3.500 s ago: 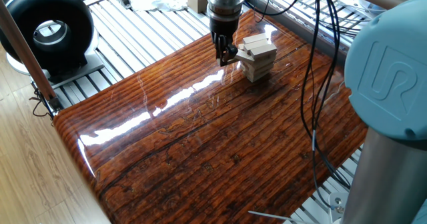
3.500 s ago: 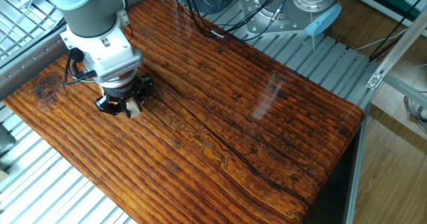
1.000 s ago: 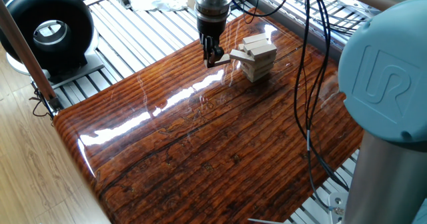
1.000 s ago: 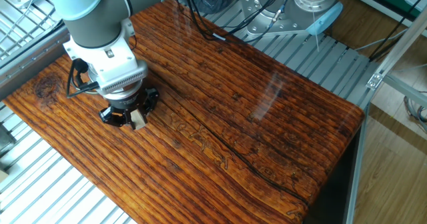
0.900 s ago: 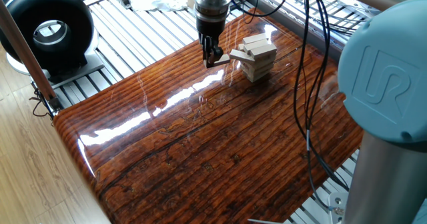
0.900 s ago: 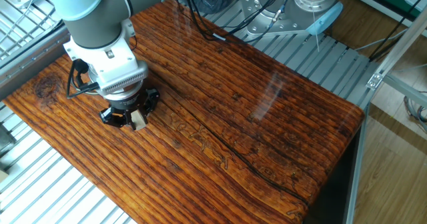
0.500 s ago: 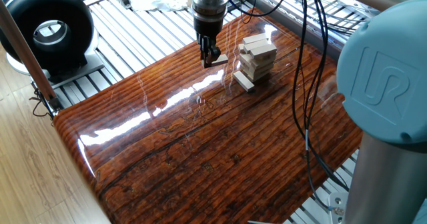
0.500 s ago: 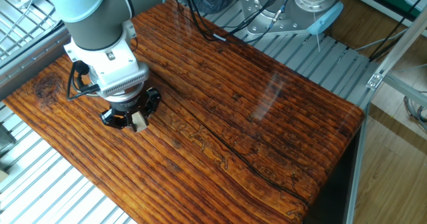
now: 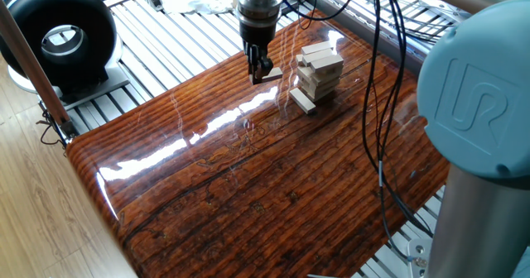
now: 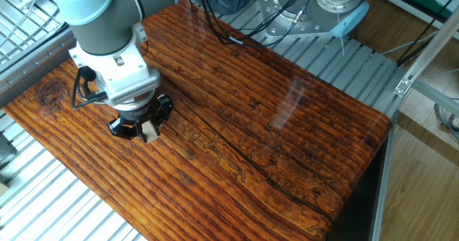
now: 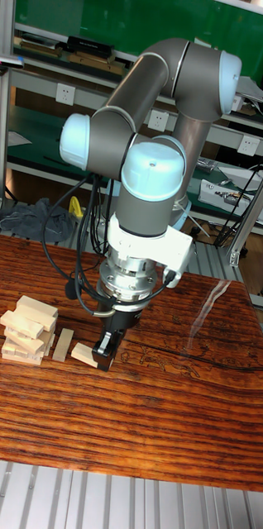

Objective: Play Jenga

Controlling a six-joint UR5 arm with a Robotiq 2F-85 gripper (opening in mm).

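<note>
My end effector (image 9: pixel 259 71) pinches a Jenga block (image 11: pixel 85 354) just above the counter (image 9: pixel 248 179), at ten o'clock from the Jenga tower (image 9: pixel 319 71); another loose block (image 9: pixel 302 100) lies at its foot. Best lifted level, clear of the leaning stack.

The arm reaches down with its wrist vertical, the pincer (image 11: pixel 106 351) pointing straight at the tabletop (image 9: pixel 248 187) near its far edge, fingers closed on a Jenga block, tips just above the surface.
</note>
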